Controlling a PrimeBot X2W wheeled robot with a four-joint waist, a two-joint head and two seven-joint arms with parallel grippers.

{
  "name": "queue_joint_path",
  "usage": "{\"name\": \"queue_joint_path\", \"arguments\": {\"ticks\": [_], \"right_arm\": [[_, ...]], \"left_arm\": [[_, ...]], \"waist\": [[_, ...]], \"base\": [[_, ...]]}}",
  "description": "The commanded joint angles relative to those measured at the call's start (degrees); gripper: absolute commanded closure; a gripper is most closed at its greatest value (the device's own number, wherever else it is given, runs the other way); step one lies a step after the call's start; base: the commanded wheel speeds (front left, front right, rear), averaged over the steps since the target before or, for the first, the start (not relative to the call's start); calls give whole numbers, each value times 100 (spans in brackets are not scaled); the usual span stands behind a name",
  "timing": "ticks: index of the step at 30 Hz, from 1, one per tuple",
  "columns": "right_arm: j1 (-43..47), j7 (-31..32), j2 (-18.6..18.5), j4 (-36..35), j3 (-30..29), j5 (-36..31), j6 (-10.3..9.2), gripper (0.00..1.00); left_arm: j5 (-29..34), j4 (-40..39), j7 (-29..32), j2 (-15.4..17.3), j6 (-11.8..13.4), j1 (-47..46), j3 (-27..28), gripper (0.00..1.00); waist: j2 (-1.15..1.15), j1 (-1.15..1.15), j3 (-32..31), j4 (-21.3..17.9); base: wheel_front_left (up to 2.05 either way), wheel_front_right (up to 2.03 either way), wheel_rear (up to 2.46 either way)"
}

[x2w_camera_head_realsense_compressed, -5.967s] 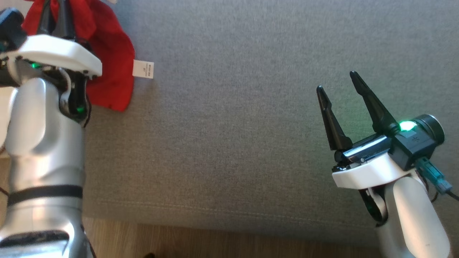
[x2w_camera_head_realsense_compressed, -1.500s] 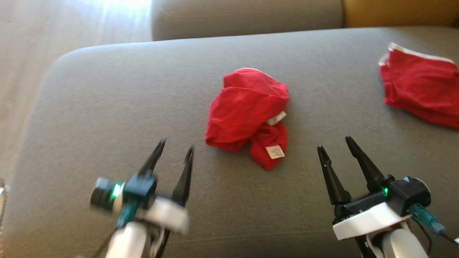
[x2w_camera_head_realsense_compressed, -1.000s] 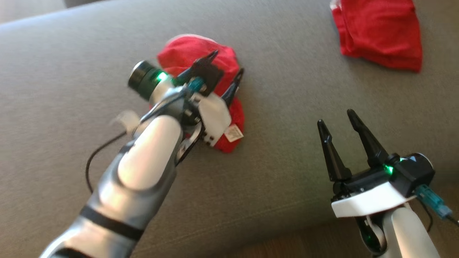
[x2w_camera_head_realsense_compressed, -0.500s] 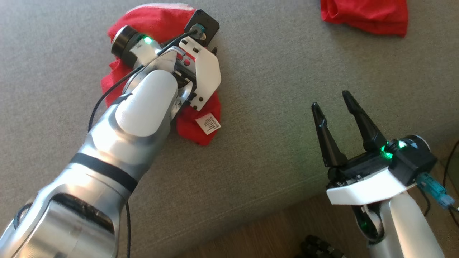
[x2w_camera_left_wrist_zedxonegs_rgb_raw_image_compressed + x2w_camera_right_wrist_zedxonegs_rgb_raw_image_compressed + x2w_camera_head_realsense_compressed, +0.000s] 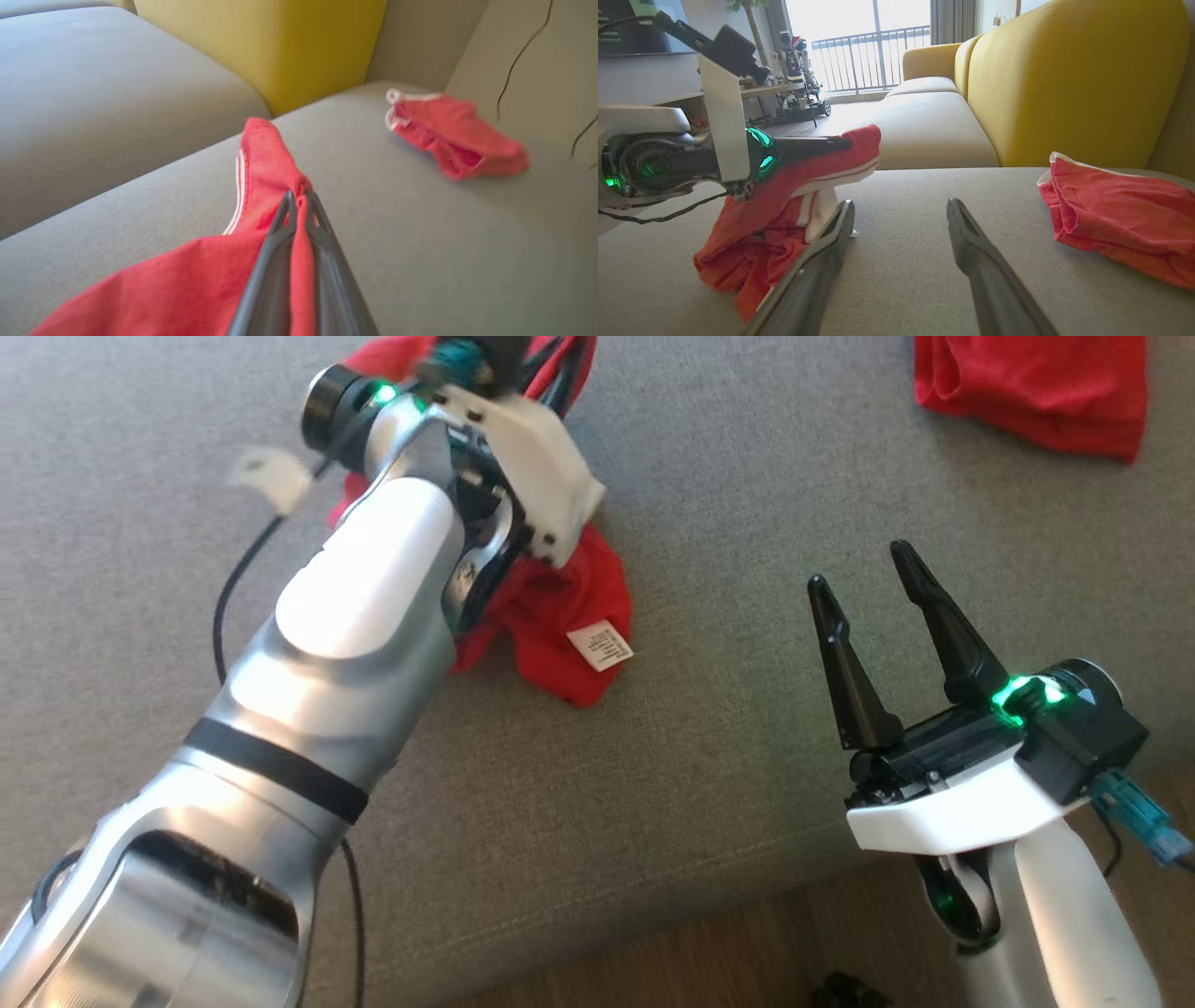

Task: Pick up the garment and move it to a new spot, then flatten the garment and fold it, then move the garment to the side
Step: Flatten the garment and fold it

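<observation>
Left gripper (image 5: pixel 299 198) pinched the garment (image 5: pixel 163 280) by its edge, holding that edge off the cushion (image 5: pixel 420 242) for relocation; right gripper (image 5: pixel 859 567) stood wide, empty.

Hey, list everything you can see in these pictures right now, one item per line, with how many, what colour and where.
held garment: one, red with white trim, bunched on the left part of the seat cushion, one fold lifted
care label: one, white, on the held garment's near edge
second garment: one, red with white trim, lying on the cushion, far right
seat cushion: one, grey, under both garments
backrest: one, yellow, behind the cushion
shelf: one, pale, by the bright window, a wheeled robot beside it
floor: one, wood brown, below the cushion's front edge
left gripper: one, dark fingers shut on the held garment
right gripper: one, dark fingers open, over the cushion's front right, holding nothing
</observation>
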Motion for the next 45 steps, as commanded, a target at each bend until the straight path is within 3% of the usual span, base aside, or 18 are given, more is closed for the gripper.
{"name": "queue_joint_path", "arguments": {"ticks": [1, 7, 11, 14, 19, 23, 28, 32, 36, 37, 38, 41, 45], "right_arm": [[-43, -37, 4, -174, 124, 44, -1, 0], [73, -37, 4, -113, 131, 7, -1, 0], [179, -37, 4, -108, 136, -138, -1, 0], [279, -37, 4, -84, 169, -201, -1, 0], [319, -37, 4, -78, 247, -244, -1, 0], [338, -37, 4, -128, 208, -245, -1, 0], [340, -37, 4, -148, 262, -245, -1, 0], [351, -37, 4, -123, 282, -327, -1, 0], [383, -37, 4, 9, 334, -317, -1, 0], [401, -37, 4, 76, 360, -241, -1, 0], [419, -37, 4, 172, 405, -160, -1, 0], [356, -37, 4, 591, 633, -88, -1, 0], [28, -37, 4, 1524, 746, 14, -1, 0]], "left_arm": [[-229, -331, -151, 71, -30, -186, 191, 100], [-1368, -1268, -1198, 71, 31, -518, 271, 100], [-2516, -2016, -1458, 71, 18, -728, 692, 100], [-3534, -2647, -1478, 71, 149, -753, 1465, 100], [-5691, -2933, -1481, 71, 816, 15, 2903, 100], [-5875, -2664, -1482, 71, 874, 683, 3159, 100], [-5359, -2204, -1482, 71, 757, 2127, 4068, 100], [-4906, -1894, -1482, 71, 415, 2947, 4884, 100], [-4806, -1671, -1482, 71, -187, 3279, 5422, 100], [-4815, -1598, -1482, 71, -319, 3335, 5397, 61], [-4785, -1543, -1482, 71, -423, 3390, 5329, 2], [-4371, -1609, -1482, 71, -624, 3584, 5063, 0], [-3288, -2304, -1482, 71, -713, 3973, 4859, 0]], "waist": [[0, 0, -128, 70], [0, 0, -576, 120], [0, 0, -893, 98], [0, 0, -1124, 121], [0, 0, -1329, 232], [0, 0, -1268, 363], [0, 0, -1036, 484], [0, 0, -871, 583], [0, 0, -856, 709], [0, 0, -886, 746], [0, 0, -917, 786], [0, 0, -1021, 924], [0, 0, -1123, 1150]], "base": [[0, 0, 0], [0, 0, 0], [0, 0, 0], [0, 0, 0], [0, 0, 0], [0, 0, 0], [0, 0, 0], [0, 0, 0], [0, 0, 0], [0, 0, 0], [0, 0, 0], [0, 0, 0], [0, 0, 0]]}}
